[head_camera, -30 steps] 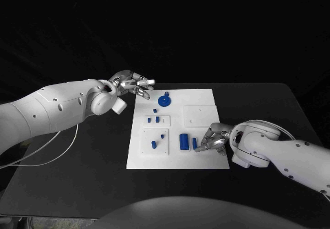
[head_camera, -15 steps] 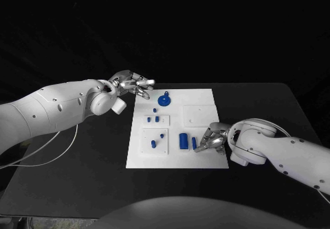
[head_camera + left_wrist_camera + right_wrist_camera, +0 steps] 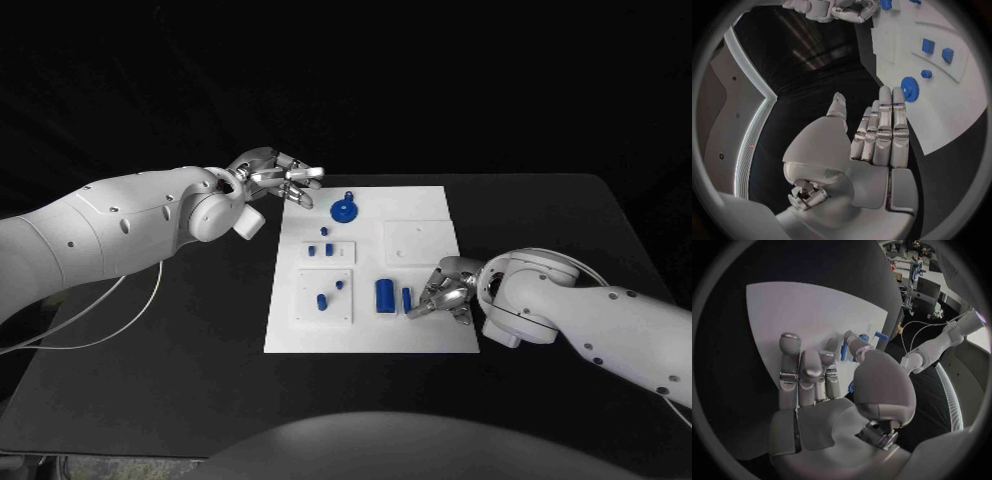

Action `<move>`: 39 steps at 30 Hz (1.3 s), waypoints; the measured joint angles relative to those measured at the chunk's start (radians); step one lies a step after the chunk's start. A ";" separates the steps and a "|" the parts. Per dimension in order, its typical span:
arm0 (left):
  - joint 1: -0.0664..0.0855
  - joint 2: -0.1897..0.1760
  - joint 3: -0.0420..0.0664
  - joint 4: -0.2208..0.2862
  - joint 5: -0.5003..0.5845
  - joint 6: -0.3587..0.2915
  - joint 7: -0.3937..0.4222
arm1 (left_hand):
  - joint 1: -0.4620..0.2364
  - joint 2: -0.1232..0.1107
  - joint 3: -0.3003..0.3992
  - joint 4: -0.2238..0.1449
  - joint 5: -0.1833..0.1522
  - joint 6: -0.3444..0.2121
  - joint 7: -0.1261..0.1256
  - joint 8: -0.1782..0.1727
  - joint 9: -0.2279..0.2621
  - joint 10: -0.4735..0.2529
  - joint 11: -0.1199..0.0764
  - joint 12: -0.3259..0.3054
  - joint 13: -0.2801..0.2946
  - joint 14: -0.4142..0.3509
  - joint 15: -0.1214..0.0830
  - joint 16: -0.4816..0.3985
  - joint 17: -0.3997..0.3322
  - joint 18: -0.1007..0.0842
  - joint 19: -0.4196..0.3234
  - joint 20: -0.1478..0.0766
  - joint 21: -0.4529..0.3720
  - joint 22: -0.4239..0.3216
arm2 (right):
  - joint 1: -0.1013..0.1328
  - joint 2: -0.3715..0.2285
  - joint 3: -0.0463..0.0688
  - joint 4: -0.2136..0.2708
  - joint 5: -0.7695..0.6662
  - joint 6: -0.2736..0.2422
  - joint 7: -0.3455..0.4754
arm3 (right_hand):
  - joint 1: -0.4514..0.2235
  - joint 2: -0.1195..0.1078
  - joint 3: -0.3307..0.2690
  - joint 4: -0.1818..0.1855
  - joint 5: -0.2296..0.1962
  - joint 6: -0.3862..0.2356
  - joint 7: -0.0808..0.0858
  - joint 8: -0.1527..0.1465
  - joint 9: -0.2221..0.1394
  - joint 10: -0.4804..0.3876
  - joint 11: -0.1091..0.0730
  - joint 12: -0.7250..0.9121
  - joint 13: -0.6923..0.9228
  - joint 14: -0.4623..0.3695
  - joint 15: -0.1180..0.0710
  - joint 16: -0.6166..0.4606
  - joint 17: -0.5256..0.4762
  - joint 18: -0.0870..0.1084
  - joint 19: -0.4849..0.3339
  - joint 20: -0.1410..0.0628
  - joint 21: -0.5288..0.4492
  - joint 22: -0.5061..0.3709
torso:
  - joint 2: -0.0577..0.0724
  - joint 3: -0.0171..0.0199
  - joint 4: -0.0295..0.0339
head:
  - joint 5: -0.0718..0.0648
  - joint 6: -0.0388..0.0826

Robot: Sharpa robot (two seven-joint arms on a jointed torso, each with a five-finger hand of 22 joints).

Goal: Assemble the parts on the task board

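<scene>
The right hand point(image 3: 444, 293) hides the task board point(image 3: 433, 335) beneath its fingers point(image 3: 806, 371); whether they touch the slim blue part point(image 3: 407, 298) beside them is too small to tell.

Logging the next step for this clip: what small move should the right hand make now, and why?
Probably lift away from the slim blue part: the right hand sits beside it at the task board edge, holding nothing yet, judging by the head view.
</scene>
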 measured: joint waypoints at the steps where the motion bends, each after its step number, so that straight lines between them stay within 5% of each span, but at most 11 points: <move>1: 0.000 0.000 0.000 0.000 0.000 0.000 0.000 | 0.000 0.000 0.000 0.000 0.000 0.000 0.000 0.000 0.000 0.000 0.000 0.000 0.000 0.000 0.000 0.000 0.000 0.000 0.000 0.000 0.000 0.000 | 0.000 -0.001 0.000 0.001 0.001 -0.001 0.000 | -0.010 0.002 -0.003 -0.002 0.000 0.000 0.000 0.000 0.000 0.000 0.000 0.000 -0.001 0.000 0.000 0.000 -0.001 0.000 0.000 0.000 0.000 0.000 | 0.000 0.0000 0.0000 | 0.000 0.000; 7: 0.000 -0.001 0.000 0.000 0.000 0.000 0.000 | 0.000 0.000 0.000 0.000 0.000 0.000 0.000 0.000 0.000 0.000 0.000 0.000 0.000 -0.004 0.004 0.000 0.000 0.000 0.000 0.000 0.000 -0.001 | -0.003 -0.012 0.002 0.009 0.014 -0.006 0.006 | -0.006 -0.009 -0.061 0.008 0.009 -0.011 0.010 0.000 0.002 -0.009 0.009 -0.005 -0.010 -0.004 0.004 -0.007 -0.007 0.000 0.000 0.000 -0.021 0.000 | 0.000 0.0001 -0.0004 | -0.004 0.000; 13: 0.000 -0.001 0.000 0.000 0.002 -0.002 0.001 | 0.000 0.000 0.000 0.000 0.000 0.000 0.000 0.000 0.000 0.000 0.000 0.000 0.000 -0.004 0.004 0.000 0.000 0.000 0.000 0.000 0.000 -0.001 | -0.011 -0.033 0.042 0.007 0.054 0.000 0.011 | 0.007 -0.016 -0.148 0.027 0.052 -0.029 0.028 -0.024 -0.059 -0.031 0.024 -0.009 -0.026 -0.013 0.013 -0.015 -0.015 0.000 -0.002 0.005 -0.062 0.000 | -0.001 -0.0001 -0.0007 | -0.009 0.010; 17: 0.000 -0.001 0.000 0.004 0.010 -0.009 0.004 | 0.000 0.000 0.000 0.000 0.000 0.000 0.000 0.000 0.001 0.000 0.000 0.000 0.000 -0.004 0.004 0.000 0.000 0.000 0.000 0.000 0.000 -0.001 | -0.007 -0.042 0.084 -0.006 0.102 0.011 0.025 | 0.053 0.007 -0.281 0.061 0.139 -0.034 0.032 -0.035 -0.124 -0.047 0.032 -0.016 -0.038 -0.020 0.020 -0.020 -0.020 0.000 -0.002 0.013 -0.093 0.000 | -0.003 -0.0010 -0.0011 | -0.018 0.030; 19: 0.000 -0.001 0.000 0.005 0.015 -0.015 0.006 | 0.000 0.000 0.000 0.000 0.000 0.000 0.000 0.000 0.001 0.000 0.000 0.000 0.000 -0.004 0.004 0.000 0.000 0.000 0.000 0.000 0.000 -0.001 | -0.001 -0.043 0.095 -0.021 0.128 0.016 0.035 | 0.065 0.020 -0.352 0.063 0.232 -0.036 0.035 -0.035 -0.138 -0.050 0.029 -0.016 -0.040 -0.020 0.020 -0.020 -0.021 0.000 -0.002 0.013 -0.096 0.000 | -0.004 -0.0016 -0.0012 | -0.021 0.040; 20: 0.000 -0.001 0.000 0.005 0.018 -0.018 0.006 | 0.000 0.000 0.000 0.000 0.000 0.000 0.000 0.000 0.001 0.000 0.000 0.000 0.000 -0.004 0.004 0.000 0.000 0.000 0.000 0.000 0.000 -0.001 | 0.003 -0.042 0.099 -0.032 0.143 0.019 0.042 | 0.076 0.049 -0.430 0.046 0.277 -0.040 0.032 -0.035 -0.145 -0.050 0.029 -0.016 -0.041 -0.020 0.020 -0.020 -0.022 0.000 -0.002 0.013 -0.097 0.000 | -0.005 -0.0018 -0.0012 | -0.024 0.048; 21: 0.000 -0.001 0.000 0.005 0.023 -0.023 0.008 | 0.000 0.000 0.000 0.000 0.000 0.000 0.000 0.000 0.001 0.000 0.000 0.000 0.000 -0.004 0.004 0.000 0.000 0.000 0.000 0.000 0.000 -0.001 | 0.010 -0.039 0.104 -0.054 0.161 0.023 0.052 | 0.086 0.083 -0.505 0.029 0.313 -0.047 0.035 -0.035 -0.157 -0.054 0.032 -0.016 -0.045 -0.023 0.023 -0.025 -0.025 0.000 -0.002 0.013 -0.109 0.000 | -0.006 -0.0022 -0.0012 | -0.026 0.055; 23: 0.000 0.001 0.000 0.002 0.030 -0.031 0.009 | 0.000 0.000 0.000 0.000 0.000 0.001 -0.001 0.000 0.001 0.000 0.000 0.000 0.000 -0.004 0.004 0.000 0.000 0.000 0.000 0.000 0.000 -0.001 | 0.024 -0.033 0.110 -0.092 0.189 0.026 0.071 | 0.094 0.103 -0.547 0.017 0.328 -0.050 0.038 -0.035 -0.177 -0.065 0.033 -0.018 -0.055 -0.026 0.025 -0.039 -0.034 0.000 -0.002 0.013 -0.133 -0.002 | -0.010 -0.0028 -0.0011 | -0.033 0.074; 29: 0.000 0.022 0.000 -0.036 0.066 -0.066 0.020 | 0.000 0.000 0.003 -0.003 0.000 0.004 -0.004 0.000 0.001 0.004 -0.004 0.000 0.000 -0.005 0.002 0.000 0.001 0.000 0.000 0.000 0.000 -0.001 | 0.071 0.020 0.118 -0.273 0.290 0.021 0.195 | 0.114 0.161 -0.576 -0.033 0.341 -0.060 0.048 -0.049 -0.279 -0.113 0.041 -0.086 -0.140 -0.068 0.035 -0.136 -0.104 0.016 -0.002 0.027 -0.296 -0.074 | -0.028 -0.0062 -0.0007 | -0.049 0.125; 34: 0.001 0.051 0.001 -0.094 0.109 -0.091 0.033 | 0.000 0.000 0.004 -0.004 0.000 0.004 -0.004 0.000 0.001 0.003 -0.003 0.000 0.000 -0.070 0.016 -0.004 -0.019 0.000 -0.038 0.019 -0.008 -0.015 | 0.101 0.093 0.119 -0.456 0.410 -0.004 0.333 | 0.130 0.193 -0.566 -0.079 0.356 -0.073 0.049 -0.038 -0.294 -0.133 0.050 -0.130 -0.189 -0.124 0.040 -0.256 -0.190 0.016 -0.013 0.038 -0.350 -0.124 | -0.052 -0.0097 0.0000 | -0.057 0.155; 39: 0.011 0.075 0.002 -0.144 0.151 -0.105 0.049 | 0.000 0.000 0.010 -0.010 0.000 -0.005 0.003 0.000 0.001 -0.034 0.023 0.000 0.000 -0.209 0.056 -0.004 -0.077 0.000 -0.142 0.055 -0.012 -0.050 | 0.116 0.169 0.122 -0.630 0.554 -0.060 0.500 | 0.148 0.239 -0.531 -0.126 0.360 -0.188 0.102 -0.054 -0.410 -0.222 0.093 -0.332 -0.368 -0.256 0.089 -0.452 -0.347 0.014 -0.157 0.086 -0.448 -0.291 | -0.080 -0.0128 0.0001 | -0.059 0.185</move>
